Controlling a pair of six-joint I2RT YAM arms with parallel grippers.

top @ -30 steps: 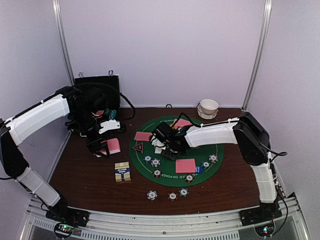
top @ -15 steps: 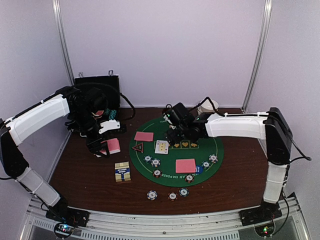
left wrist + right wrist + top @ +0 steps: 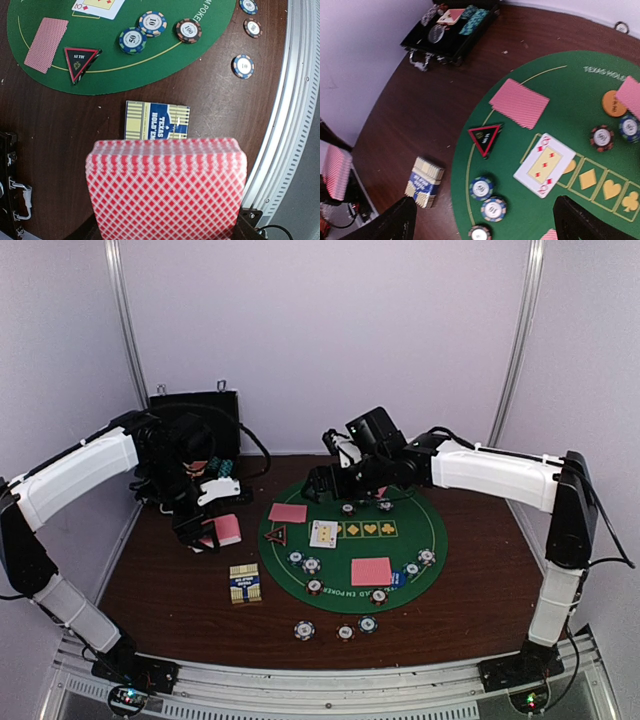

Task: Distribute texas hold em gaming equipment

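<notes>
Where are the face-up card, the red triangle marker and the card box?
face-up card (image 3: pixel 544 165), right wrist view, centre of its face.
red triangle marker (image 3: pixel 79 60), left wrist view, its middle.
card box (image 3: pixel 245 583), top view, its top.

Overhead and both wrist views share the mat (image 3: pixel 420 532).

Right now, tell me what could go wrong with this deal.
The pink-backed card deck looks fanned in the shut left hand; cards may slip out. The open right hand hangs near the striped round chips and orange round button; reaching down could scatter them.
</notes>
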